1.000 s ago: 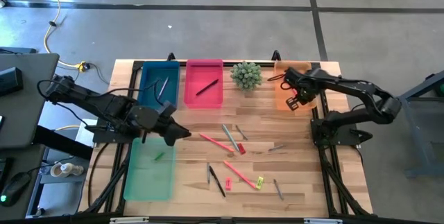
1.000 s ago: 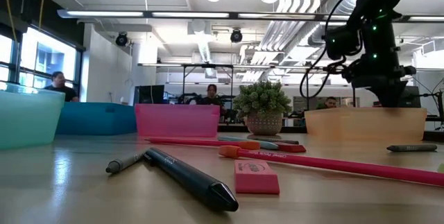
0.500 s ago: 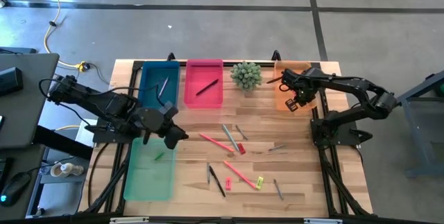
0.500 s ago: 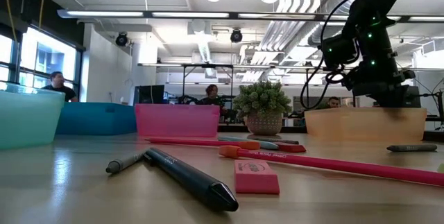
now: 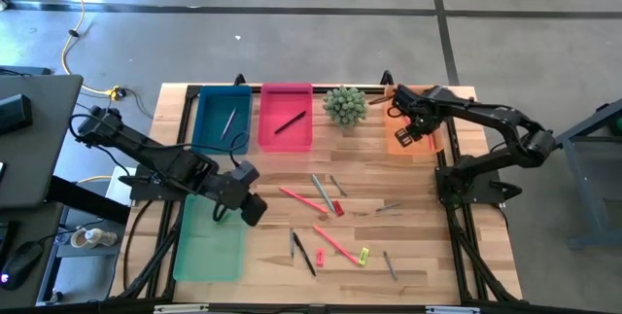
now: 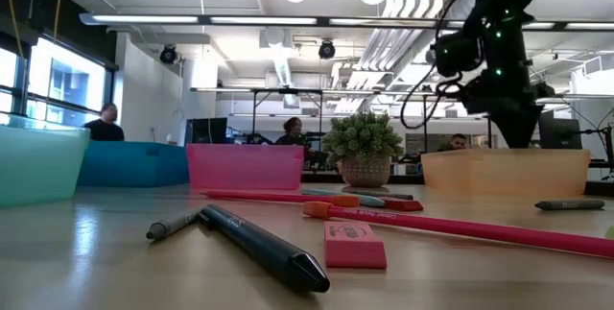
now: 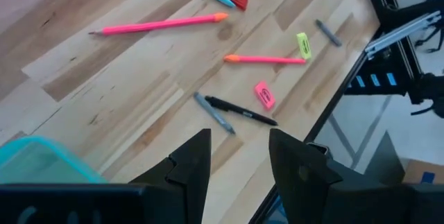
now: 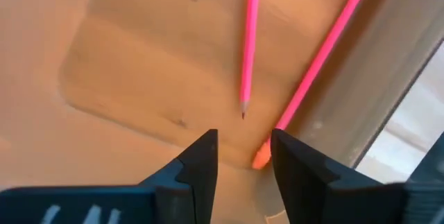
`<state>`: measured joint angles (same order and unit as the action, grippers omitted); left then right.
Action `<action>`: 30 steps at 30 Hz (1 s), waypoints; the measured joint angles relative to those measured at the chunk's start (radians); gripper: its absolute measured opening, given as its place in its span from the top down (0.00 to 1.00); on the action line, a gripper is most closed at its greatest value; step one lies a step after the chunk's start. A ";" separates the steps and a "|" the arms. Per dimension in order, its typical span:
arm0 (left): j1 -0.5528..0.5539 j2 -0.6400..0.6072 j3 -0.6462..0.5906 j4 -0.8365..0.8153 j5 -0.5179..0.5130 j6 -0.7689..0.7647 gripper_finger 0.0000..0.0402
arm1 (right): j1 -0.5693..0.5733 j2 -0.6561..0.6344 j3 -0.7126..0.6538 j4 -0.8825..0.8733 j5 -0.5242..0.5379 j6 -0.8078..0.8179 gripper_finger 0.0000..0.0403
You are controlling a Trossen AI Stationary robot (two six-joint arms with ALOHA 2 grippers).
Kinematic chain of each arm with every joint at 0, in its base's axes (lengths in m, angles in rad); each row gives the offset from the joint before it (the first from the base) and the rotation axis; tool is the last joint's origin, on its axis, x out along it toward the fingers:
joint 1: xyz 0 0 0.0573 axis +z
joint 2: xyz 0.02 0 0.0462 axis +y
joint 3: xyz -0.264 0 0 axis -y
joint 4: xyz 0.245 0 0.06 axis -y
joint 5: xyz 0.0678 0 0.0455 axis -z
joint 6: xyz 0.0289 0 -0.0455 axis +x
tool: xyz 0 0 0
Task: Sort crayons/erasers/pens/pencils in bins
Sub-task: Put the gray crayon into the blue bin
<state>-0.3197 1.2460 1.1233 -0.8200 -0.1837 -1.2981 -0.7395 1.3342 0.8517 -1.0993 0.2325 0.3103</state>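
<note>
Left gripper [image 5: 251,207] hangs spread and empty beside the green bin [image 5: 208,246]. Right gripper [image 5: 406,131], spread, hovers over the orange bin [image 5: 397,146]. Next pick likely: the pink eraser [image 7: 263,94].

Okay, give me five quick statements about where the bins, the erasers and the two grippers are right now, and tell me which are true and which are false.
1. The left gripper is at the inner edge of the pale-green bin. True.
2. The right gripper is down among the loose pencils mid-table. False: it is over the orange bin.
3. The orange bin holds two pink pencils. True.
4. The yellow eraser lies inside the pink bin. False: it lies on the table, near the pink eraser.
5. The left gripper holds a pen. False: its fingers are open and empty in the left wrist view.
</note>
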 joint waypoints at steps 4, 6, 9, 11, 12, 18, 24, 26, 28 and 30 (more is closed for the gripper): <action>-0.004 0.002 0.000 0.008 0.001 -0.029 0.67 | 0.000 0.000 0.073 -0.054 0.001 -0.005 0.69; -0.004 0.002 0.005 0.003 0.014 -0.048 0.67 | 0.000 -0.001 0.111 -0.082 0.007 -0.006 0.69; -0.005 0.002 0.044 -0.017 0.019 -0.074 0.67 | 0.000 -0.001 0.169 -0.110 0.030 -0.024 0.69; -0.005 0.013 0.078 -0.036 0.016 -0.079 0.67 | 0.000 -0.001 0.208 -0.127 0.050 -0.033 0.69; -0.005 0.020 0.098 -0.048 0.014 -0.081 0.67 | 0.000 -0.001 0.227 -0.132 0.056 -0.043 0.69; -0.006 0.069 0.209 -0.202 -0.019 -0.128 0.67 | 0.000 -0.005 0.321 -0.137 0.059 -0.096 0.69; -0.024 0.191 0.275 -0.284 -0.031 -0.203 0.67 | 0.000 -0.018 0.360 -0.127 0.100 -0.125 0.69; -0.030 0.233 0.274 -0.277 -0.029 -0.228 0.67 | 0.000 -0.021 0.360 -0.125 0.100 -0.145 0.69; -0.038 0.272 0.275 -0.284 -0.030 -0.259 0.67 | 0.000 -0.023 0.360 -0.130 0.100 -0.154 0.69; -0.044 0.307 0.274 -0.297 -0.030 -0.295 0.67 | 0.000 -0.027 0.360 -0.128 0.101 -0.158 0.69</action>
<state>-0.3641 1.5527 1.3975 -1.1175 -0.2134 -1.5935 -0.7395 1.3071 1.2121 -1.2276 0.3332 0.1522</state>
